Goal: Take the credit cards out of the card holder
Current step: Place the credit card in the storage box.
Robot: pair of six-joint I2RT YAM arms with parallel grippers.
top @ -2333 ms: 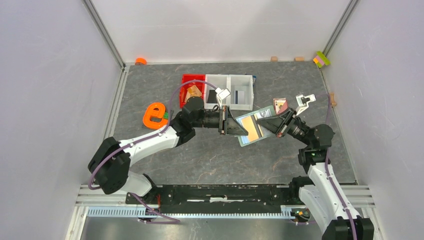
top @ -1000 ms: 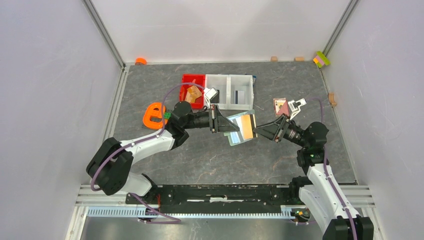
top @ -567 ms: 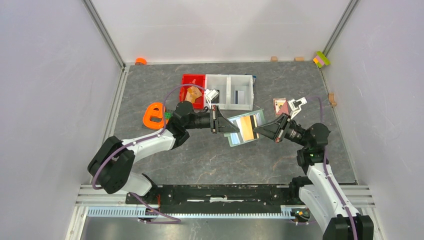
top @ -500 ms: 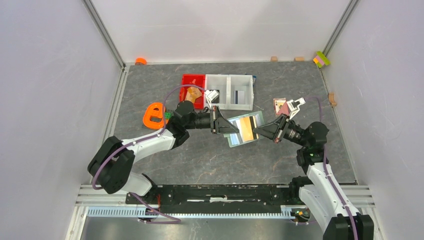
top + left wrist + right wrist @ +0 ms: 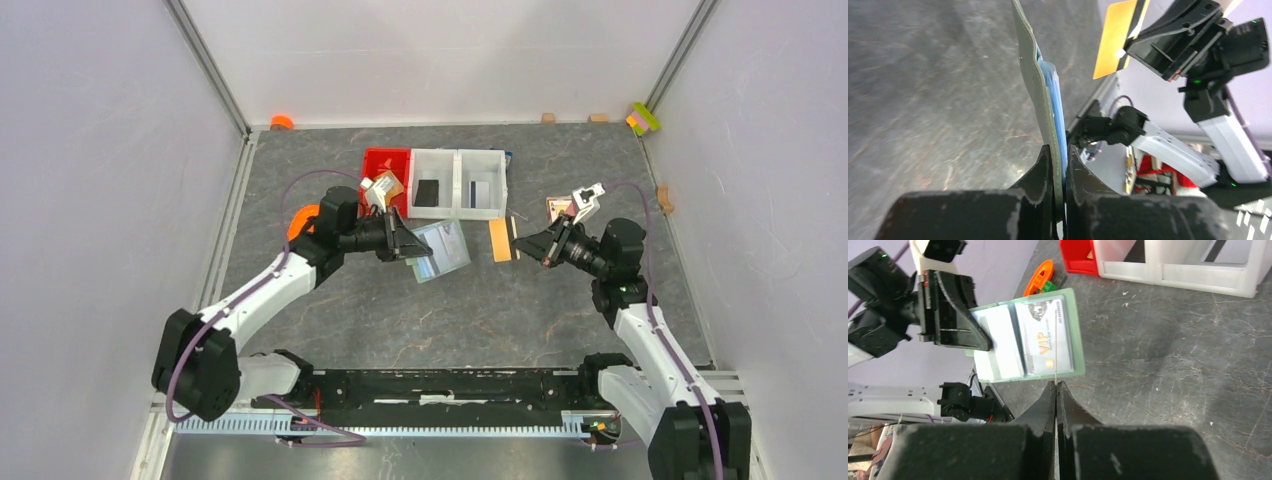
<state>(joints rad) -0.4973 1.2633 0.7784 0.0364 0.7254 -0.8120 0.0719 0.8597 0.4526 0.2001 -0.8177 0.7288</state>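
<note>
Card holder [image 5: 445, 248] hangs left of centre, lifted off the desk [image 5: 400, 310] and opened toward your right arm. Starting at your left, an orange piece [image 5: 298, 215] lies near the desk's left edge, partly behind the left arm. The left hand [image 5: 410, 250] pinches the holder's left edge, its jaws drawn narrow on the sage-green cover. Behind the holder stand the red bin [image 5: 372, 160] and the white bins [image 5: 454, 185], near it but not touching. In front of it, toward the arm bases, you have bare desk.

Two cards sit in the pockets: a pale card [image 5: 998, 347] beside a grey card [image 5: 1045, 340] that reads "VIP".

A clear gap separates the holder's free edge from the tan-gold card [image 5: 500, 240]. Your right hand [image 5: 517, 243] has its jaws pressed together on that card's right edge and holds it in the air, outside the holder. Further right, the pink square item [image 5: 558, 208] lies on the desk behind the right hand, with bare desk between it and the right edge.
</note>
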